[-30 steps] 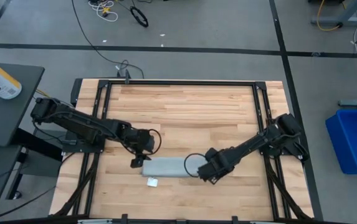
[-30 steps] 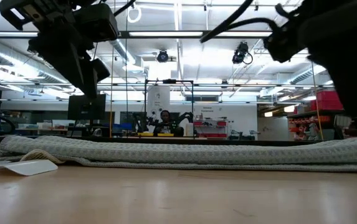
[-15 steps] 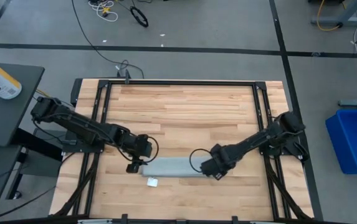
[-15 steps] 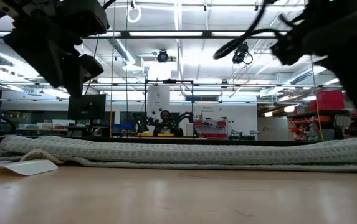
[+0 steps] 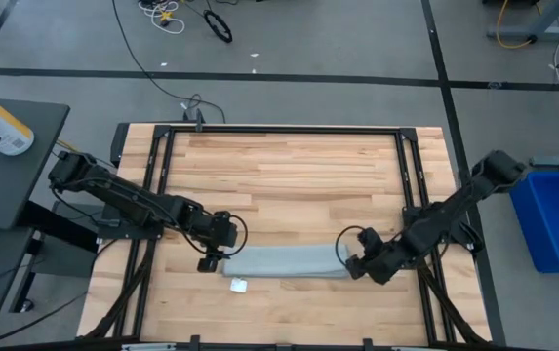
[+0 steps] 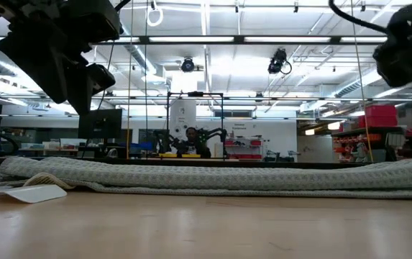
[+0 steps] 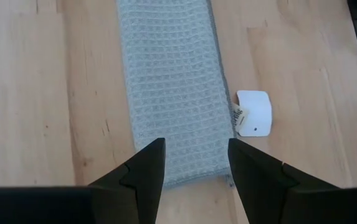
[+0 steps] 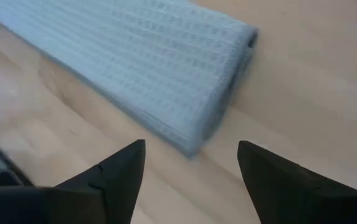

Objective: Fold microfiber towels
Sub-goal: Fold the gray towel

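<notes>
The light grey-blue towel point(image 5: 284, 261) lies flat on the wooden table near its front edge, folded into a long narrow strip running left to right. Its white tag point(image 5: 237, 285) lies on the wood beside the left end. My left gripper point(image 5: 211, 255) is open and hovers above the strip's left end point(image 7: 178, 174), which lies below the gap between its fingers. My right gripper point(image 5: 359, 265) is open and hovers just off the strip's right end point(image 8: 228, 93). In the low view the towel point(image 6: 213, 178) lies below both raised grippers.
Black metal rails point(image 5: 411, 195) frame the tabletop at the left, right and far sides. Bare wood point(image 5: 289, 175) stretches behind the towel. A blue bin point(image 5: 557, 219) stands off the table's right side. A dark side table point(image 5: 6, 156) with a bottle stands to the left.
My right gripper has gone toward the table's right edge, from over the towel's right part to just past its right end. My left gripper has gone a little toward the near edge, over the strip's left end. The towel has stayed flat in place.
</notes>
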Robot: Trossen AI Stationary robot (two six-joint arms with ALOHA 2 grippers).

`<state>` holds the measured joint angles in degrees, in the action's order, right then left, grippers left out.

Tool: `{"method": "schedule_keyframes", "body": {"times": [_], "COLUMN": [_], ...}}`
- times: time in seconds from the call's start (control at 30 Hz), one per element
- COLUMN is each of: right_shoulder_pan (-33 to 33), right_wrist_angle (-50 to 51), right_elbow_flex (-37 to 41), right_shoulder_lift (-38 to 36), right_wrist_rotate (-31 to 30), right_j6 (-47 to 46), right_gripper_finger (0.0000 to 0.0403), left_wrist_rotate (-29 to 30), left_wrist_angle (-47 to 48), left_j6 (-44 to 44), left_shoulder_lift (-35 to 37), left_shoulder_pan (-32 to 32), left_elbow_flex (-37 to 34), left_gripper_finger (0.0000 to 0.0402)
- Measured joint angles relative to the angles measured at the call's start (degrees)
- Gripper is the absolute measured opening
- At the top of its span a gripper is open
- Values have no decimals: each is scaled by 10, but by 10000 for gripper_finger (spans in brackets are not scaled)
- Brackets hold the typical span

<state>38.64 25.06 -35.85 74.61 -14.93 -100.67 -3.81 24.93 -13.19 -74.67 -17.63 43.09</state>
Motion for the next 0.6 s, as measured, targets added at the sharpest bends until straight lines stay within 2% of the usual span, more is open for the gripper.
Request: {"method": "schedule_keyframes", "body": {"times": [0.17,0.33,0.6], "right_shoulder_pan": [-6,-19,-25], "right_wrist_angle": [-28,-39,-156], "right_elbow_flex": [48,65,109], "right_shoulder_lift": [2,2,1], "right_wrist_rotate": [8,46,39], "right_j6": [-1,-10,-4], "right_gripper_finger": [279,269,274], "left_wrist_rotate": [-2,-2,-2], "left_wrist_angle": [0,-1,-4], "left_j6": [-16,-21,-21], "left_shoulder_lift": [0,0,0], "left_shoulder_pan": [0,0,0], "left_elbow_flex": [0,0,0], "left_gripper_finger": [185,185,185]}}
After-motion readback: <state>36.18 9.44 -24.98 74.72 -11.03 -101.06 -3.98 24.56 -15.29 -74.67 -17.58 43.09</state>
